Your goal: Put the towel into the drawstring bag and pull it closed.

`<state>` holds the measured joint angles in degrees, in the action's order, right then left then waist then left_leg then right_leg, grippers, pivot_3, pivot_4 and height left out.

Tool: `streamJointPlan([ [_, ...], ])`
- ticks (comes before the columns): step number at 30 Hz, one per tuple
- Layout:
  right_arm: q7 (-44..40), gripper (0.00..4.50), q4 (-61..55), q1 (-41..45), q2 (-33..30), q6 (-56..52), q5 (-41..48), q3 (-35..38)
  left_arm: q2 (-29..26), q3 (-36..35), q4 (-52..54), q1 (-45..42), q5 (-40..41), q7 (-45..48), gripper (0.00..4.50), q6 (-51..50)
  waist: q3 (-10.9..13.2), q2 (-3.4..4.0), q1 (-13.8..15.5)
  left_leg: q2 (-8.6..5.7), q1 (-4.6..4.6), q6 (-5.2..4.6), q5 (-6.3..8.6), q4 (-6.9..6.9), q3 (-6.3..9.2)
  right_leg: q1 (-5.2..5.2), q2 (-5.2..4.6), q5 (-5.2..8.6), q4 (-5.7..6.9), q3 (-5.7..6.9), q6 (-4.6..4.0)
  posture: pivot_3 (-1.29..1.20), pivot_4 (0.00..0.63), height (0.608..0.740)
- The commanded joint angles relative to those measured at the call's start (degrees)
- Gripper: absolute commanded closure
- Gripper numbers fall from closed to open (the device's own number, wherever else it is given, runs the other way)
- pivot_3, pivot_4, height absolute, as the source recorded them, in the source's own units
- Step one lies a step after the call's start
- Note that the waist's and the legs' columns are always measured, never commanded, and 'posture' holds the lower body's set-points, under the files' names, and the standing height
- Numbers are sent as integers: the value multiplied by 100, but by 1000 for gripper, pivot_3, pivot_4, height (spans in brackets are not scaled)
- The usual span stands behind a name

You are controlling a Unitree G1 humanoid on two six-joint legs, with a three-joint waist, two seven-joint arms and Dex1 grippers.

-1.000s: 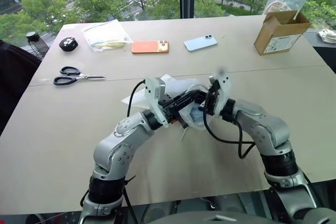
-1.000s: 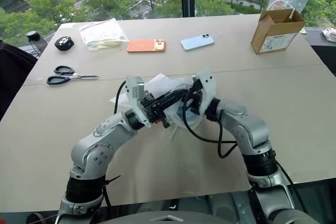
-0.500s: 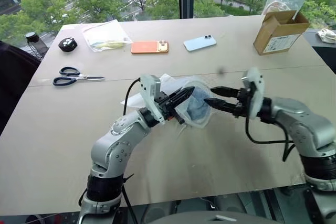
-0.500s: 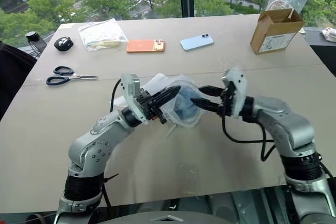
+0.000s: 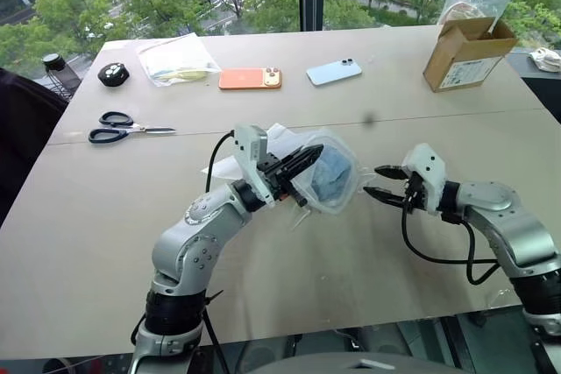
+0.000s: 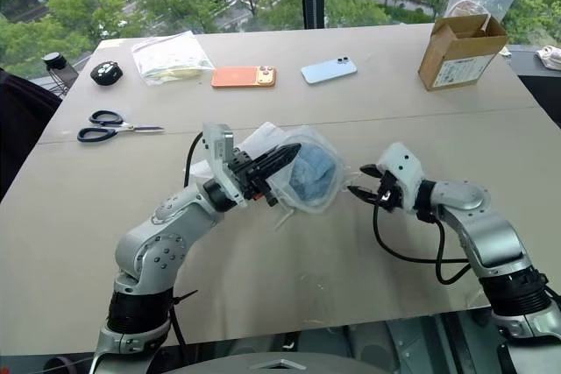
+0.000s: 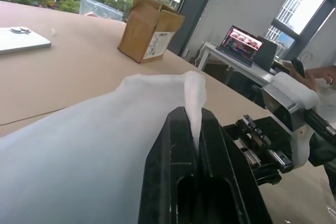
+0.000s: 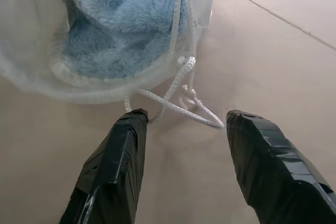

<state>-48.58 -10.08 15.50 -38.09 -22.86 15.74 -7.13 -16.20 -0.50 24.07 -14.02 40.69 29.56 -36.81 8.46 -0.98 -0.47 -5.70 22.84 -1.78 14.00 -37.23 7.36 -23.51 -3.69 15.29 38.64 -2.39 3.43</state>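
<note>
What moved: Since a second ago the right gripper had let go, pulled out of the bag's mouth and swung off to the right. The left gripper had stayed put.
Left fingers: They were pressed together, pinching a fold of the drawstring bag between them. This held the bag up off the table, likely so its mouth stayed easy to reach.
Right fingers: They were spread apart and held nothing. They pointed at the bag from just beside it.
Towel: The towel sat inside the bag, just past the right fingertips. Its blue showed through the thin plastic.
Cord: The cord loops hung from the bag's mouth and lay between the two right fingers, a little ahead of the tips.
Still to do: The mouth looked loose, so the cord probably needed a grab and a pull.
</note>
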Motion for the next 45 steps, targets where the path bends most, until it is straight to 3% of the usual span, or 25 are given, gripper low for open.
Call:
streamJointPlan([
  [1,110,1921,250,69,95,656,-467,-156,-47,-101,151,-31,84,7,4500,39,0,0,-8,0,0,0,0,0,0,0,0,0,0,0,0,0,150,734],
  [8,629,1921,820,378,740,1352,-921,-152,-64,-95,175,-11,71,-14,4500,28,0,0,-12,1,-5,1,-1,0,-2,-1,3,0,9,-2,0,0,150,734],
  [10,616,2311,821,383,803,1402,-882,-111,-69,-98,182,5,70,-14,4500,29,0,0,-1,0,-5,1,0,-1,-2,-1,2,0,8,-1,0,0,150,734],
  [14,556,3641,819,335,823,1345,-751,-21,-72,-102,174,11,62,-18,4500,36,0,0,-2,0,-4,1,0,-1,-2,-1,1,0,5,-1,0,0,150,734],
  [15,579,3756,829,338,834,1321,-719,26,-72,-104,169,8,62,-20,4500,35,0,0,-2,0,-4,1,0,-1,-2,-1,2,0,5,-1,0,0,150,734],
  [16,629,4310,842,362,855,1289,-688,88,-66,-112,164,9,105,-17,4500,2,0,0,-2,0,-4,1,0,-1,-1,-1,2,0,6,-1,0,0,150,734],
  [17,679,4413,854,402,881,1252,-656,151,-61,-120,155,5,125,-19,4500,-15,0,0,-3,0,-4,1,0,-1,-1,-1,2,0,6,-1,0,0,150,734],
  [24,1327,4413,971,1005,1349,910,-335,755,8,-369,87,-66,239,-48,4500,115,1,0,-31,1,-6,1,-1,-1,-4,-4,4,0,13,-4,-1,0,150,734],
  [27,1327,4500,992,950,1408,907,-416,655,-194,-274,217,12,-18,-57,3677,149,0,0,-9,1,-6,1,0,0,-1,-3,4,0,11,-2,-1,0,150,734],
  [30,1351,4500,902,878,1448,854,-433,596,-514,-386,377,114,156,260,2447,126,0,0,-13,0,-3,1,0,2,-2,-3,3,0,5,-4,-1,0,150,734],
  [34,1341,4500,784,881,1461,700,-382,604,-1799,-1362,428,526,1122,1391,2447,-373,4,5,-89,5,-4,1,0,7,-17,-16,7,0,12,-16,-1,0,150,734],
  [38,1313,4500,843,930,1487,682,-403,565,-2809,-1637,823,1376,1636,2430,2447,-710,8,17,-123,10,-7,1,0,16,-16,-16,10,2,10,-14,-3,0,150,734],
  [41,1318,4500,860,949,1540,663,-396,541,-3129,-1338,1130,1900,1336,2766,2447,-567,9,17,-113,8,-5,0,0,14,-20,-14,3,1,1,-17,-3,0,150,734],
  [45,1319,4500,782,905,1589,614,-395,512,-3019,-697,1278,2014,788,2588,2447,-321,11,20,-29,8,-7,0,1,17,-8,-10,3,0,-6,-20,-4,0,150,734],
])
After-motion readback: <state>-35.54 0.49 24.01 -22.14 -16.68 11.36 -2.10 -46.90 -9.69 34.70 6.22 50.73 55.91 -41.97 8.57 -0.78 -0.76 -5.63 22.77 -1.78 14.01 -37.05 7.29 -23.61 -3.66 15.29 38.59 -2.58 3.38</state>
